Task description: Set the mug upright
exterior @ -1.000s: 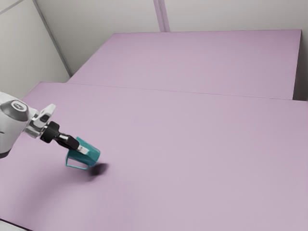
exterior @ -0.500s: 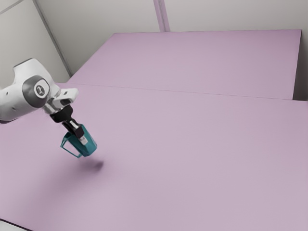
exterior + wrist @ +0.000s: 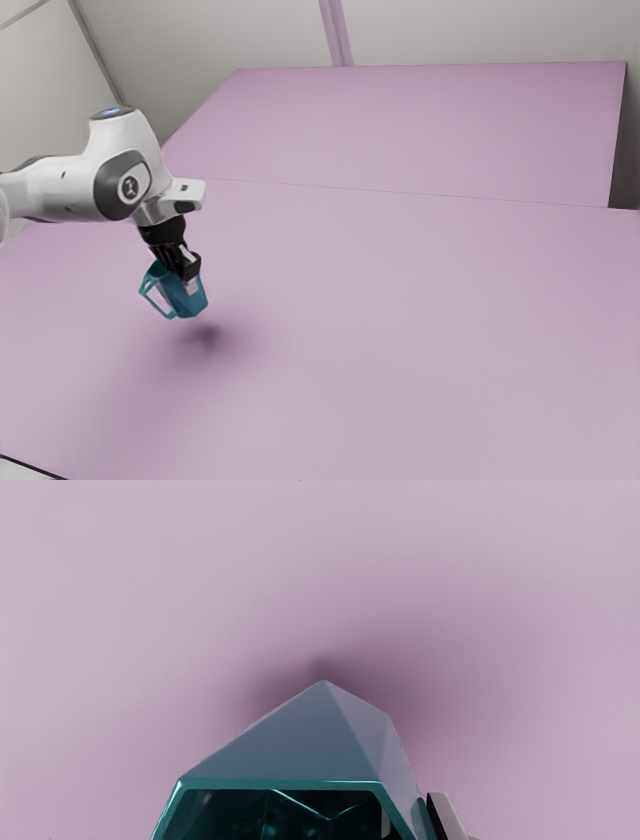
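Observation:
The black gripper (image 3: 190, 280) points down at the exterior view's left, shut on the wall of the teal mug (image 3: 182, 300). Held above the table, the mug leans slightly, opening up, its handle toward the exterior view's left. In the wrist view the gripper (image 3: 414, 820) has one pale fingertip outside the mug (image 3: 300, 745) and part of the other inside its rim. The mug's faceted outer side and dark interior show there; its underside is hidden.
The pink table (image 3: 400, 330) stretches beneath the mug, with a soft shadow under it. Behind stands another pink surface (image 3: 420, 130), and pale walls (image 3: 480, 30) rise at the back.
The hand has risen and swung from a low slant to pointing steeply down, moving toward the exterior view's right. Held in it, the mug has lifted and turned from strongly tilted to nearly upright.

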